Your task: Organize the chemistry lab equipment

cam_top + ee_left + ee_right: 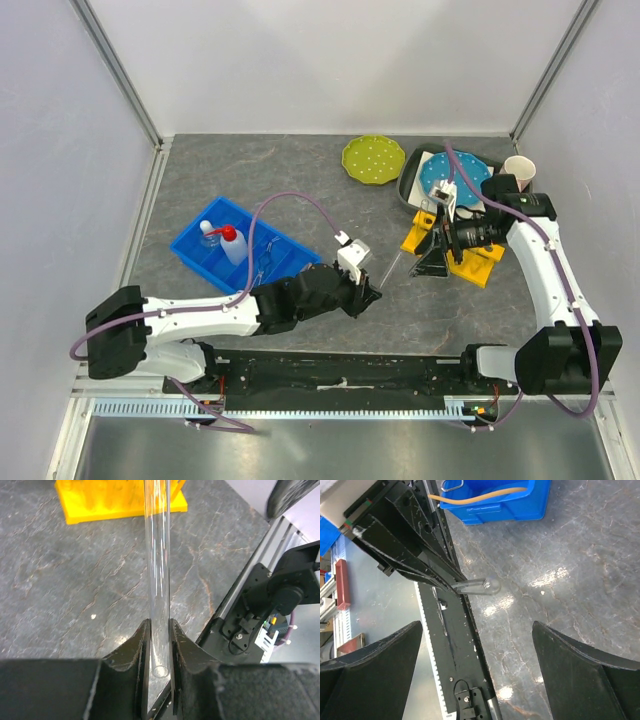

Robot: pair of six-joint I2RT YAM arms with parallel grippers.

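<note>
Left hand [159, 628] pinches glass tube [157, 555]; overhead view barely shows it.

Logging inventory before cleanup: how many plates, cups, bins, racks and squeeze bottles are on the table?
Plates: 2 (green plate, blue plate)
Cups: 1
Blue bins: 1
Yellow racks: 1
Squeeze bottles: 1
Total: 6

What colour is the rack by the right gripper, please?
Yellow; the rack shows best in the top external view.
</note>
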